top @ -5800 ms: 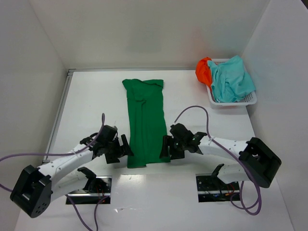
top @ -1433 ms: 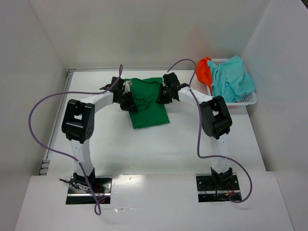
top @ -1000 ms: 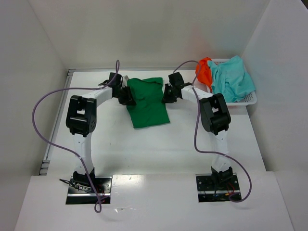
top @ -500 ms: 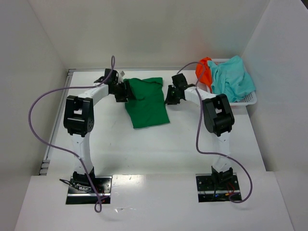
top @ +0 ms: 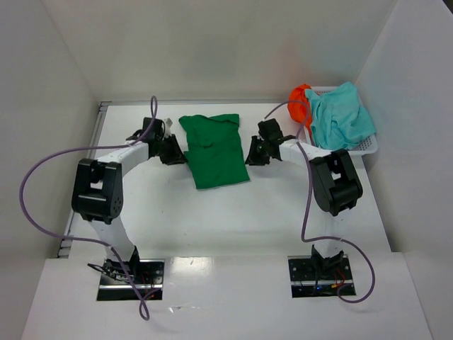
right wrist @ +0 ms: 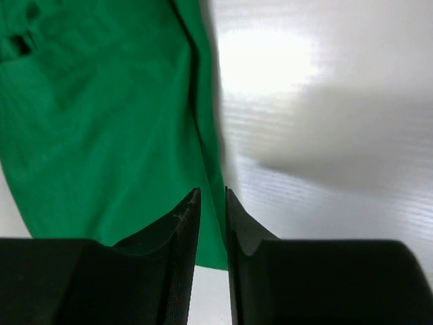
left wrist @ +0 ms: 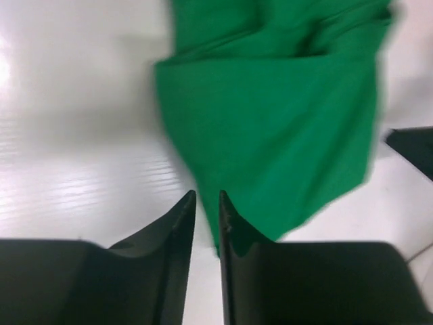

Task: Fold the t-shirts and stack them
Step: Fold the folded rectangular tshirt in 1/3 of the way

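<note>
While we see the green shirt [top: 214, 150] folded flat on the table [top: 233, 219], left gripper [left wrist: 206, 203] nearly closed, empty, right gripper [right wrist: 212, 200] likewise.

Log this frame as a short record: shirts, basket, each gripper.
green t-shirt: folded, flat on the table, between both arms
teal t-shirt: unfolded, in the basket
orange t-shirt: bunched, draped over the basket's left end
left gripper: beside the green shirt's left edge, jaws nearly closed, holding nothing
right gripper: beside its right edge, jaws nearly closed, holding nothing
</note>
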Tool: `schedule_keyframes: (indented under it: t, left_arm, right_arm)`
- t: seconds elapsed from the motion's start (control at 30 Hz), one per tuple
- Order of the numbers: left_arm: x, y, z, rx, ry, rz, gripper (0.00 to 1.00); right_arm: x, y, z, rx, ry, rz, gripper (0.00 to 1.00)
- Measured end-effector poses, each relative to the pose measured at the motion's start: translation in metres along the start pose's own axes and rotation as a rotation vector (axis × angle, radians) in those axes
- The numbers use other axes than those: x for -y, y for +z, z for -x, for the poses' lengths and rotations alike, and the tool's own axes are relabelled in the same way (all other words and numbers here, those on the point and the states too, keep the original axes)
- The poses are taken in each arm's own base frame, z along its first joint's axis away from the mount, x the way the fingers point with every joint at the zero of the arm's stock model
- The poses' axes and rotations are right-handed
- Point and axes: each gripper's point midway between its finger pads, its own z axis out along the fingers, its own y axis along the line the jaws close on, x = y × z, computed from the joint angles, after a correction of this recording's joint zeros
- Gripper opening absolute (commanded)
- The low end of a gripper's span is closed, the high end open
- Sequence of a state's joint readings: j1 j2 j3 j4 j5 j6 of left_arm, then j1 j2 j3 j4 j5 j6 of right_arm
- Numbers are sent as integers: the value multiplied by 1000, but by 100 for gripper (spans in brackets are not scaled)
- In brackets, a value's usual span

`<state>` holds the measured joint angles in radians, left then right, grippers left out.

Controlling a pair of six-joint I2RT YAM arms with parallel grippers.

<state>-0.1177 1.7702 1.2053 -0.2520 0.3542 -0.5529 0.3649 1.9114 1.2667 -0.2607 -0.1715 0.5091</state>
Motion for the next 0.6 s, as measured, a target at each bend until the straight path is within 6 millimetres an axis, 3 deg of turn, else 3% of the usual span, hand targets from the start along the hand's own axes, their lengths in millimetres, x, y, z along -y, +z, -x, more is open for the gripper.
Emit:
schedule_keyframes:
  t: [0.1,0.2,0.6]
  left_arm:
    - [-29,23,-25,-80,-50,76,18]
    - [-46,33,-35,-108,-85,140,15]
    - [-48,61,-1,-51,-99,161,14]
  right_arm:
    - [2,3,-19,-40,-2,-9,23]
    - [2,5,-29,-59,-5,-14,22]
    - [6,9,-49,-87,19,-24,20]
